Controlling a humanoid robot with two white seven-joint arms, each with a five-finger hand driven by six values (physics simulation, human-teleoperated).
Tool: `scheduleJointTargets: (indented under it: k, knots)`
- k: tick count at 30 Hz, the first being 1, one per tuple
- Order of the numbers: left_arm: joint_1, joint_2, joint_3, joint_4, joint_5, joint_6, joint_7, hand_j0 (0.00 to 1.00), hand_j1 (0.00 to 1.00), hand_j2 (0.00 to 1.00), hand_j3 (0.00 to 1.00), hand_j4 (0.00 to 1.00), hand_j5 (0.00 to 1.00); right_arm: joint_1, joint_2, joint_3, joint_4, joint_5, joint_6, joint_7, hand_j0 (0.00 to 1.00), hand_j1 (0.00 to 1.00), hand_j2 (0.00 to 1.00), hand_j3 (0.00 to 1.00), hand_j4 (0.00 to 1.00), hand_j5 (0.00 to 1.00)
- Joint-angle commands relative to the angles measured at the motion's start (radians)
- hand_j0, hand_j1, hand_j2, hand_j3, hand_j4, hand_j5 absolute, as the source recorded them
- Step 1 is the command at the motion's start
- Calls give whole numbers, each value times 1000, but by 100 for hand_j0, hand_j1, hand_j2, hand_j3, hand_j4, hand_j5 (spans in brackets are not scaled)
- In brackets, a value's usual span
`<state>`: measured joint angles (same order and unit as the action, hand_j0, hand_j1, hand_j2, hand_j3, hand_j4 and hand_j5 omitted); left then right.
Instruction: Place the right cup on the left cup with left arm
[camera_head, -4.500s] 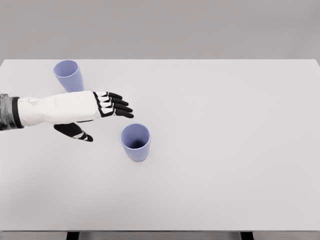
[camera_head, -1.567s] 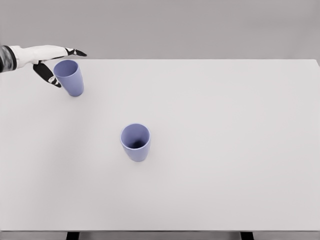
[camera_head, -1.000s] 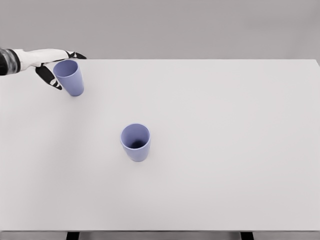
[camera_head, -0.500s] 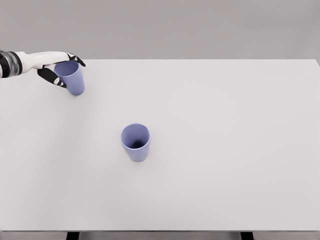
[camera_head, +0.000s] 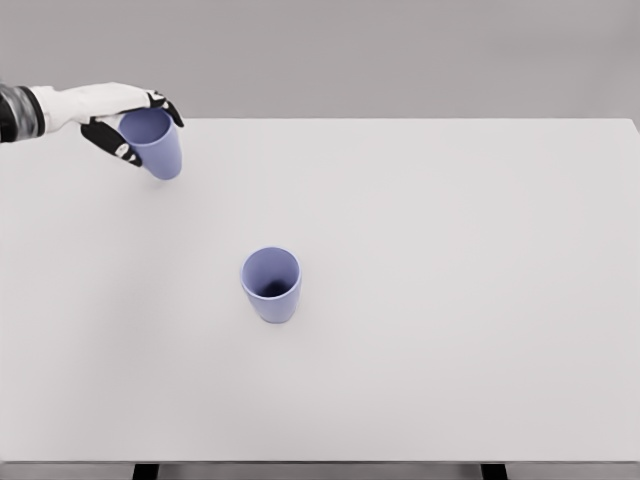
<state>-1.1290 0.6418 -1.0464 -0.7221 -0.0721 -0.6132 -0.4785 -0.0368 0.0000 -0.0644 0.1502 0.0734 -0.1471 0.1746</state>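
- Head view: the left hand (camera_head: 118, 110) reaches in from 9 o'clock, its fingers (camera_head: 126, 150) wrapped around the rim of a lavender cup (camera_head: 155, 142) at the white surface's (camera_head: 450, 280) far-left corner.
- The held cup tilts.
- A second lavender cup (camera_head: 271, 284) stands upright near the surface's middle, at 5 o'clock from the first, well apart.

The left hand (camera_head: 128, 118) has a white shell, black fingers and a dark, banded forearm.
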Motion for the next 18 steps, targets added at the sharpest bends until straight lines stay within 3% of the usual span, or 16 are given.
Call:
scheduleJointTargets:
  k: [1,12,18]
  knots:
    - [3,45,6,-97,31,2,-2,60,60,60,60,60,60,0,0,0,0,0,0,0,100,100,100,100,100,100]
    - [49,289,-12,-640,222,2,-3,60,60,60,60,60,60,0,0,0,0,0,0,0,100,100,100,100,100,100]
    - [63,378,-6,-856,299,2,-3,59,59,59,59,59,59,0,0,0,0,0,0,0,100,100,100,100,100,100]
